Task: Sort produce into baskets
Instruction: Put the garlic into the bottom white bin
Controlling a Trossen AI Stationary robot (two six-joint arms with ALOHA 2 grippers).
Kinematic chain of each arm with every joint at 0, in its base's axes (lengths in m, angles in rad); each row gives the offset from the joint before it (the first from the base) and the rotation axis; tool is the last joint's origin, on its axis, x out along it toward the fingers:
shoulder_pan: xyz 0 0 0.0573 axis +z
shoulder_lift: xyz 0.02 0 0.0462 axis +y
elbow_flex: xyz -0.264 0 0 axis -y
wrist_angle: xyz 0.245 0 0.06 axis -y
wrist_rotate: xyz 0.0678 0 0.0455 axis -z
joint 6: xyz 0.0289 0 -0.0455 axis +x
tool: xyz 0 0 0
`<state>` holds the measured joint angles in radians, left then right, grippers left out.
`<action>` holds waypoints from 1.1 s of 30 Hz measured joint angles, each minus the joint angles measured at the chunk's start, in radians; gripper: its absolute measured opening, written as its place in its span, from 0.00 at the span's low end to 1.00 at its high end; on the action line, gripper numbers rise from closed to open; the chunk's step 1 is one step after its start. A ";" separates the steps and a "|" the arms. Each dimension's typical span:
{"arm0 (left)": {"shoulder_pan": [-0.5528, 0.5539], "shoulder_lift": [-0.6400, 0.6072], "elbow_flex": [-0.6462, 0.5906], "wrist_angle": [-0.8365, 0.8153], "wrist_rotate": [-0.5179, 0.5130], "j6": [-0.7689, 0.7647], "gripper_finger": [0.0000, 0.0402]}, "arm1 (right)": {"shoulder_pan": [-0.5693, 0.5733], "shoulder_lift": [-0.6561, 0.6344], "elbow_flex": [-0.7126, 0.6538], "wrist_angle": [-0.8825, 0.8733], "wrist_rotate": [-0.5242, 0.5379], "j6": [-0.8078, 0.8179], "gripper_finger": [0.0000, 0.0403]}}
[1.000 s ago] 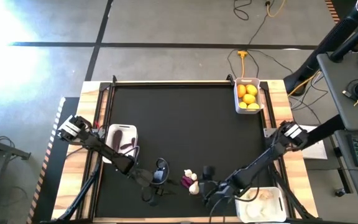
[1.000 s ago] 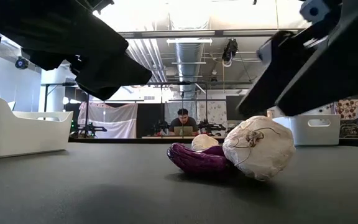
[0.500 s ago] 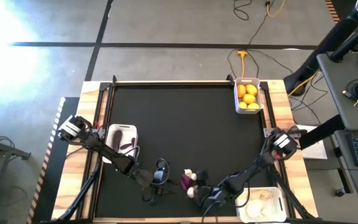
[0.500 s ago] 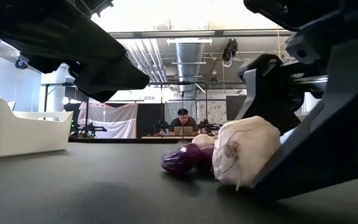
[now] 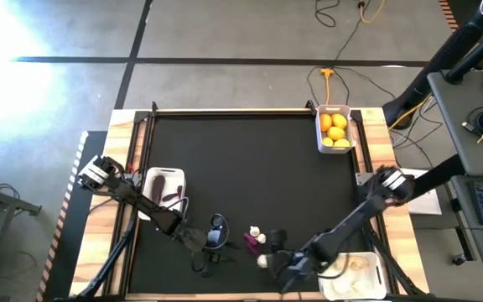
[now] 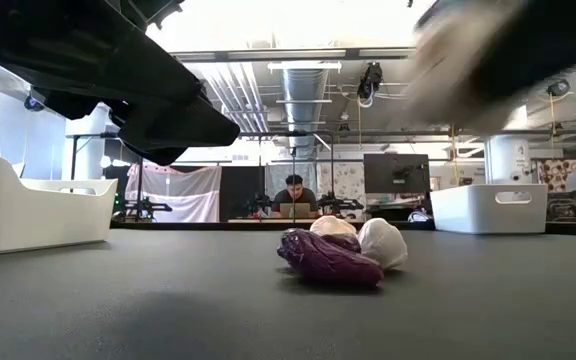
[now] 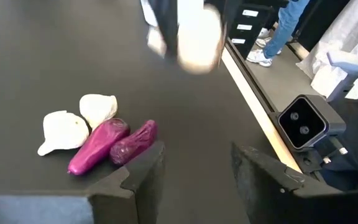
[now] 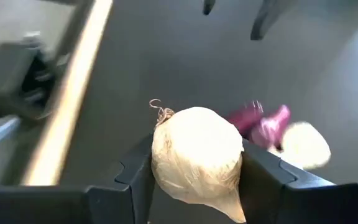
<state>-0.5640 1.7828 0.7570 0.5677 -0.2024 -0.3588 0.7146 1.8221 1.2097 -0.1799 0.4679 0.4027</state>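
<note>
My right gripper (image 5: 268,261) is shut on a whitish garlic bulb (image 8: 197,149) near the table's near edge, raised above the table. It shows blurred at the top of the low view (image 6: 468,60). On the table lie two garlic bulbs (image 7: 61,130) and two purple vegetables (image 7: 98,146) in a small pile (image 5: 254,237). My left gripper (image 7: 197,152) is open and empty, hovering left of the pile (image 5: 216,231). Three white baskets stand on the table: one at the left (image 5: 151,180), one at the far right (image 5: 321,134) and one at the near right (image 5: 374,281). My right gripper pinches the garlic bulb's two opposite sides (image 8: 160,163) between its two fingers, at the bulb's widest part. The bulb's wiry tuft (image 8: 161,112) points away from the gripper. The arm comes from the table's right. The bulb is lifted clear of the table.
The left basket holds dark purple vegetables (image 5: 173,197), the far right one yellow-orange citrus (image 5: 335,127), the near right one pale bulbs (image 5: 355,264). The black table's middle and far part are bare. A person sits in the room far behind (image 6: 294,190).
My right gripper has gone to the nearest garlic bulb of the pile, shut on it and lifted it off the table, drawing it toward the near edge. The purple vegetable beside it has been nudged and turned a little on the table.
</note>
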 joint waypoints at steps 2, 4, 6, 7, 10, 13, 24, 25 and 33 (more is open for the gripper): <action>0.000 0.000 0.000 -0.001 0.000 0.000 0.41 | 0.039 -0.051 0.028 -0.128 -0.001 0.072 0.42; 0.000 0.000 0.000 -0.002 0.000 0.000 0.41 | 0.085 -0.103 0.064 -0.269 -0.004 0.178 0.42; 0.000 0.000 0.000 -0.001 0.000 0.000 0.41 | 0.135 -0.154 0.102 -0.421 -0.005 0.316 0.42; 0.000 0.000 0.000 -0.001 0.000 0.000 0.41 | 0.162 -0.175 0.120 -0.495 -0.012 0.397 0.42; 0.000 0.000 0.000 0.002 0.000 0.000 0.41 | 0.243 -0.220 0.144 -0.709 -0.085 0.669 0.42; 0.001 0.000 0.000 0.012 0.000 0.000 0.41 | 0.321 -0.239 0.140 -0.835 -0.150 0.917 0.42; 0.005 0.000 0.000 0.021 -0.024 0.001 0.41 | 0.400 -0.137 0.062 -0.882 -0.237 1.129 0.42; 0.005 0.000 0.000 0.023 -0.024 0.001 0.41 | 0.400 -0.126 0.063 -0.879 -0.239 1.124 0.42; 0.005 0.000 0.000 0.024 -0.024 0.001 0.41 | 0.400 -0.058 0.061 -0.877 -0.242 1.147 0.48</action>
<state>-0.5594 1.7828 0.7570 0.5919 -0.2260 -0.3580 1.1145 1.7644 1.2709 -1.0573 0.2262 1.5500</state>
